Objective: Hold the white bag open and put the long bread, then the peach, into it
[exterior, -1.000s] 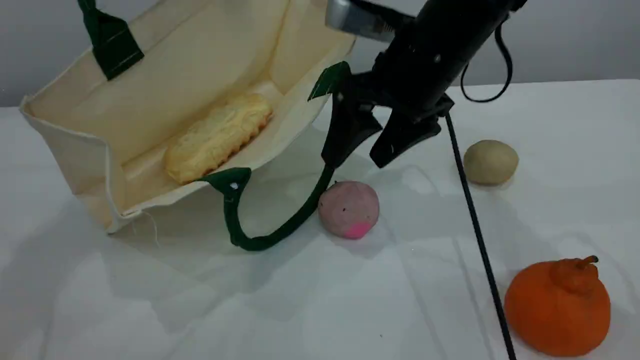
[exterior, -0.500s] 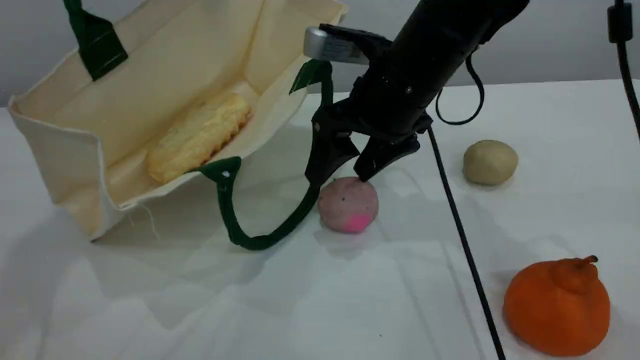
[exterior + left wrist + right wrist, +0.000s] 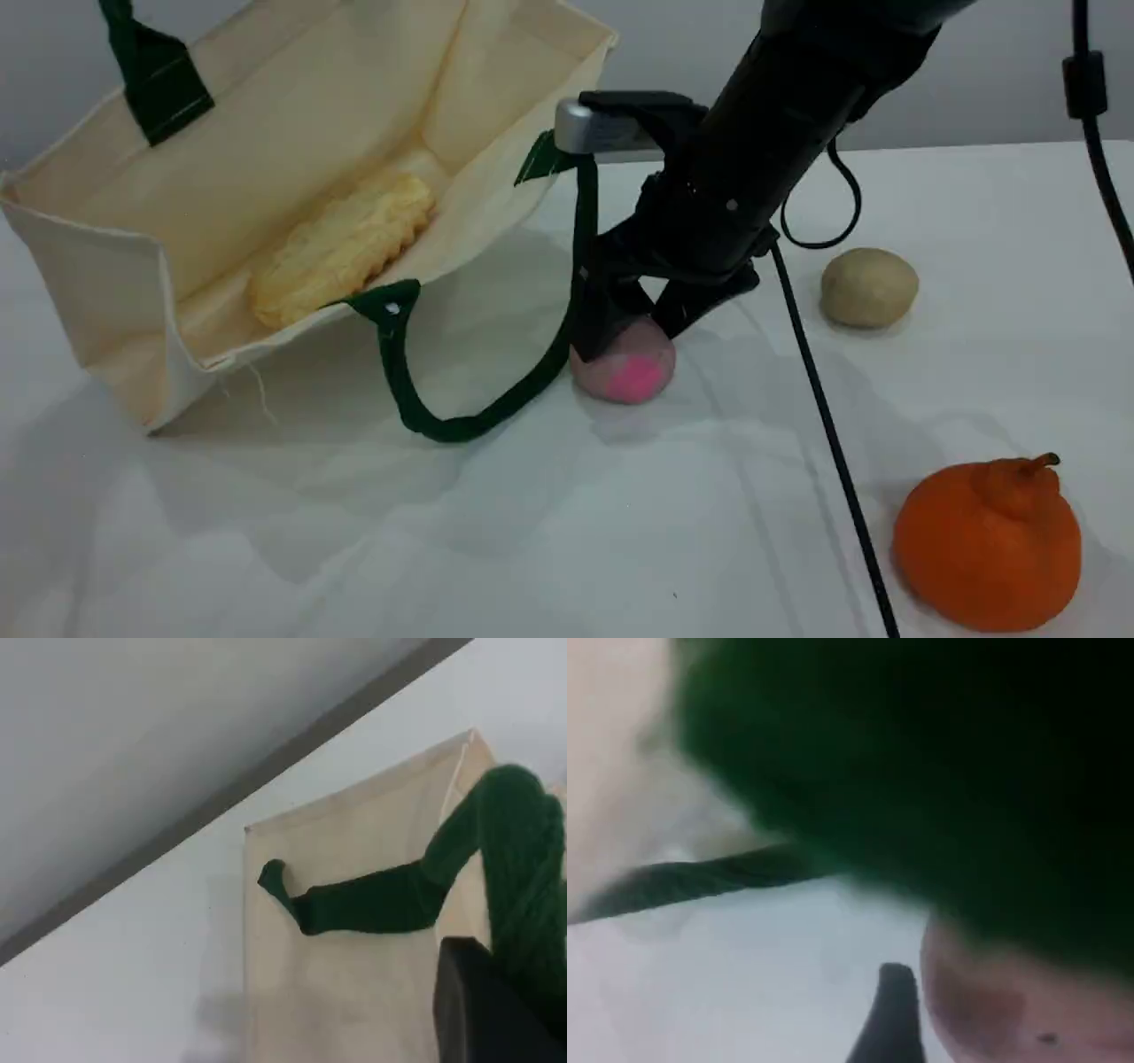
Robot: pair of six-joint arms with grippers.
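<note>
The white bag [image 3: 106, 266] lies tilted with its mouth open toward me, and the long bread [image 3: 341, 248] rests inside it. The bag's upper green handle [image 3: 146, 71] runs out of the top of the scene view. In the left wrist view my left gripper [image 3: 496, 992] is shut on that green handle [image 3: 381, 904] above the bag's cloth [image 3: 337, 948]. The peach [image 3: 631, 374] sits on the table right of the bag. My right gripper [image 3: 640, 330] stands open over it, one finger on each side. The right wrist view is blurred and shows the peach [image 3: 1010, 1010] beside one fingertip [image 3: 890, 1019].
The bag's lower green handle [image 3: 461, 429] loops across the table and touches the right gripper's left side. A beige lump [image 3: 868, 286] lies at the right, an orange fruit [image 3: 988, 540] at the front right. A black cable [image 3: 824, 416] slants to the left of both.
My right gripper has come down from above the table onto the peach, still open. The bag has shifted a little to the left.
</note>
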